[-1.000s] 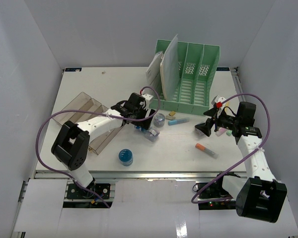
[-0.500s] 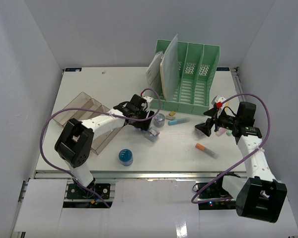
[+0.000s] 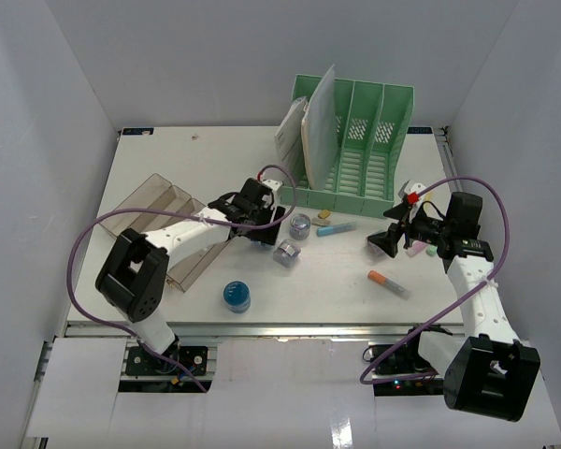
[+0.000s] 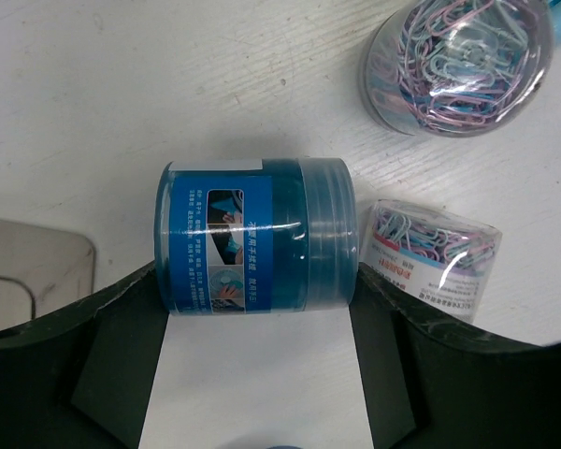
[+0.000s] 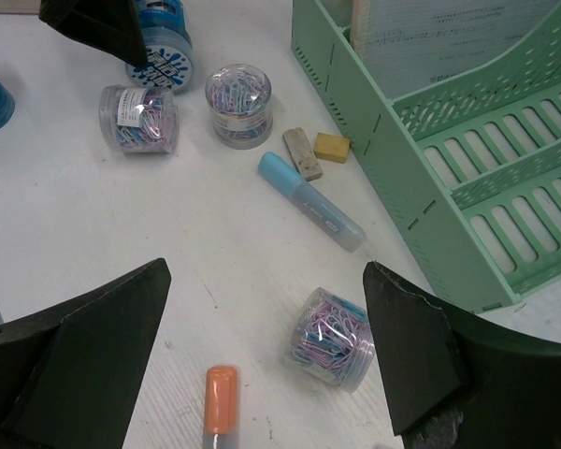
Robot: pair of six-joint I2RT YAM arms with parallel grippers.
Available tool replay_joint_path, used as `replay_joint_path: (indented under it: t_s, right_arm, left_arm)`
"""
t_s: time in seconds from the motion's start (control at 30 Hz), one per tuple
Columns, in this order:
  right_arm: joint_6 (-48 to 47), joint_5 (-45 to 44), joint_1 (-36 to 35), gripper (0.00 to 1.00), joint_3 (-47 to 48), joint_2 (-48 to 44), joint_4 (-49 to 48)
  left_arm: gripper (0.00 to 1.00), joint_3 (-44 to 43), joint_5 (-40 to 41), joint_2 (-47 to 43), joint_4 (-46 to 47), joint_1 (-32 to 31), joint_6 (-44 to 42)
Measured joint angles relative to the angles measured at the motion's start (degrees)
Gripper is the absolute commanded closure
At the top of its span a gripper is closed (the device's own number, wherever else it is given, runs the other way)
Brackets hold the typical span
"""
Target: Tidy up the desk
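Desk [image 3: 168, 159]: broad, white and scuffed, lying under both arms, with a metal rail [image 3: 290, 326] along its near edge. A green rack [image 3: 365, 140] stands at the back with papers [image 3: 320, 117] in its leftmost slot, and a clear tray [image 3: 154, 210] sits at the left. Coloured paperclips fill an upright tub [image 5: 238, 92], a tipped tub [image 5: 138, 119] just beside it, and a third tub [image 5: 332, 339] lying near the rack. The left gripper [image 4: 259, 299] pinches a blue jar [image 4: 252, 245] held sideways just above the desk. The right gripper [image 5: 262, 281] hangs with its jaws spread wide.
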State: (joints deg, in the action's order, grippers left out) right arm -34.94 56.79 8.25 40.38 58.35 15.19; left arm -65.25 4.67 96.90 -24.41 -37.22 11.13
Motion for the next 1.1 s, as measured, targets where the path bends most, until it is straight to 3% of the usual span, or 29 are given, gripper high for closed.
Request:
replay_joint_path:
  t_s: [0.17,0.23,0.47,0.63,0.73,0.83,1.1]
  right_arm:
    - [0.02,0.40,0.00,0.10,0.00,-0.97,0.01]
    - [0.04,0.65,0.00,0.10,0.00,-1.41,0.01]
    - [0.19,2.04,0.00,0.10,0.00,-2.69,0.01]
    - [0.61,3.48,0.00,0.10,0.00,-3.30,-0.01]
    - [1.09,4.09,0.00,0.10,-0.02,-3.32,-0.01]
    - [1.42,4.56,0.00,0.10,-0.02,-3.39,-0.01]
    - [1.55,4.87,0.00,0.10,-0.02,-3.52,-0.02]
  left_arm:
    - [0.99,2.07,0.68,-7.82,-0.54,0.94,1.56]
    - [1.00,2.17,0.03,-11.93,-0.52,2.67,2.66]
    - [1.00,2.21,-3.51,-20.15,1.02,17.87,6.12]
    - [1.00,1.32,-7.42,-17.89,0.90,35.06,10.11]
    - [1.00,-0.95,-5.44,-14.23,0.50,43.79,13.69]
    - [0.99,-3.67,-3.22,-10.81,-0.03,47.40,17.53]
    - [0.95,-12.73,0.07,-3.23,-0.31,48.48,20.89]
